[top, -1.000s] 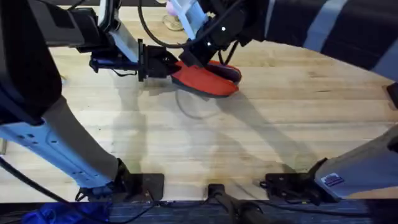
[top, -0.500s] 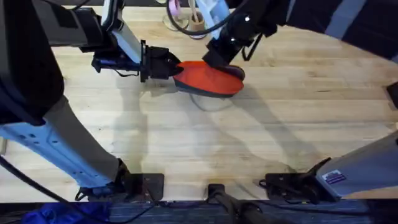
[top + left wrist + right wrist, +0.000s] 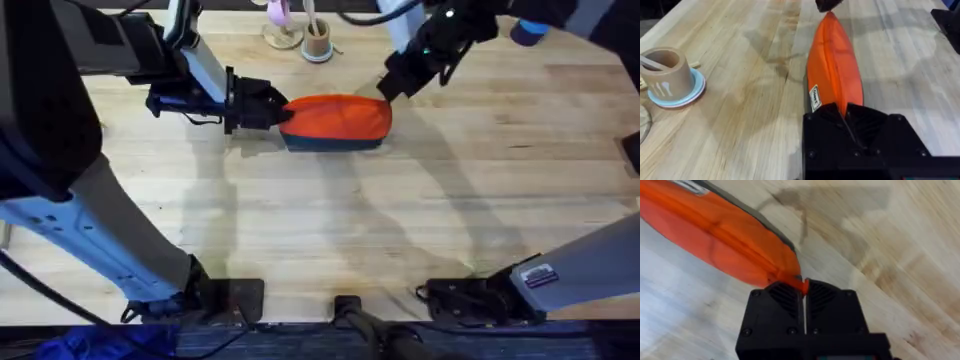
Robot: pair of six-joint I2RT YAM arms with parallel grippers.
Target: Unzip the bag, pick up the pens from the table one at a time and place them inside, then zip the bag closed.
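Lying on the counter (image 3: 450,230) on its navy edge, the bag (image 3: 338,122) is held at both ends. The left pincer (image 3: 283,112) is clamped on the bag's near end; the right pincer (image 3: 804,291) is pinched tight on a small orange tab at its far tip. The risk, I judge: that thin tab slipping free under tension, or the left grip giving and the bag dragging.
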